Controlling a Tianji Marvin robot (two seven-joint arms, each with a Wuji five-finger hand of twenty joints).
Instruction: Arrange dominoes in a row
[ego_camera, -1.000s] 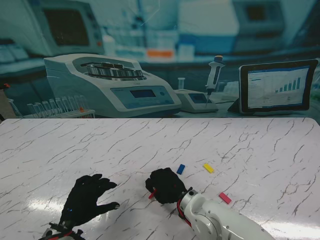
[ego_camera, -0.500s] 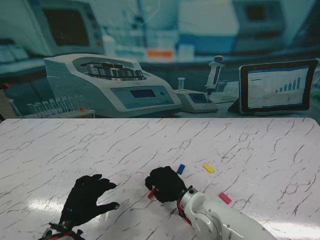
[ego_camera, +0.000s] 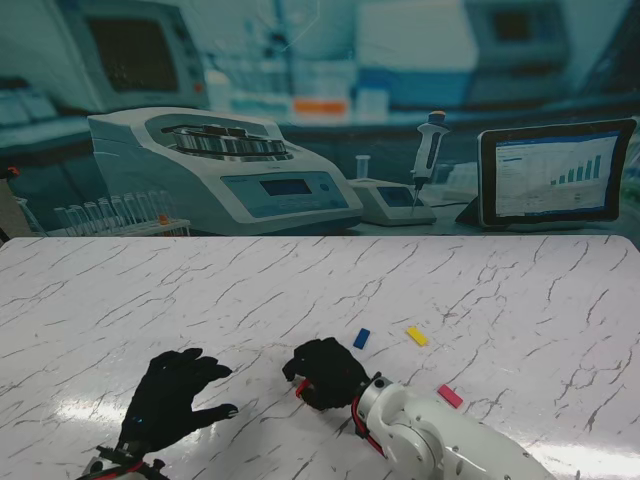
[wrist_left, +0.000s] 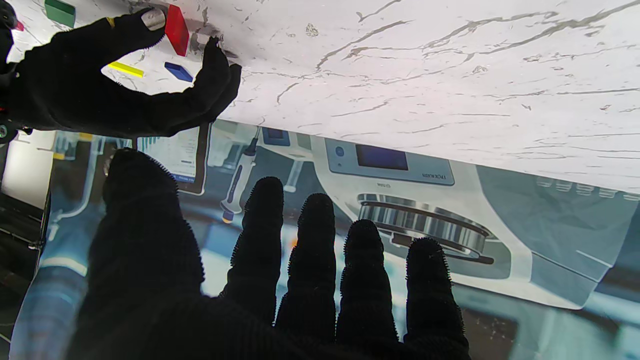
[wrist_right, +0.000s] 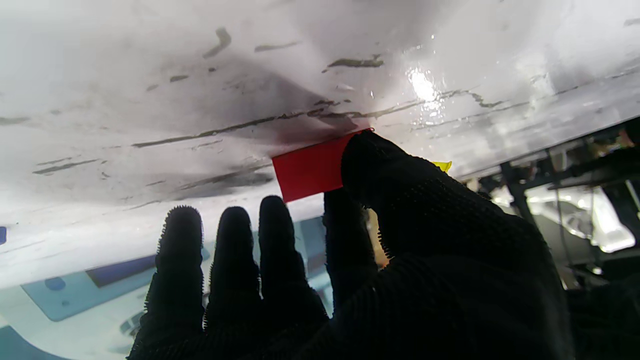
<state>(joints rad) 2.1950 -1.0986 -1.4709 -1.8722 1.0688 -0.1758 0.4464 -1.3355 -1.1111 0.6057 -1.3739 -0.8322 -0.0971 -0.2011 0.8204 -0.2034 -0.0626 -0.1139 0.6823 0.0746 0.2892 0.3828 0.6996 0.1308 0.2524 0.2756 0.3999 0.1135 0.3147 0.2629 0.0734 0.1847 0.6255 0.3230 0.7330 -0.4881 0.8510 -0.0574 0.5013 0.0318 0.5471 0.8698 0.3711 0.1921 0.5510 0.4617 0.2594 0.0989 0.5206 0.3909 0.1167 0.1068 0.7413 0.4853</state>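
From the stand, the right hand (ego_camera: 325, 372) is open around a red domino (ego_camera: 299, 389) low over the near table (ego_camera: 120, 300), probably to stand it up. The left hand (ego_camera: 170, 400) hovers to its left, fingers apart, holding nothing. Blue (ego_camera: 361, 338), yellow (ego_camera: 417, 336) and pink (ego_camera: 450, 396) dominoes lie flat to the right.

The left wrist view shows the red domino (wrist_left: 177, 29) at the thumb tip, clear of the fingers, touching the table.

The right wrist view shows the thumb (wrist_right: 370, 160) pressing it.
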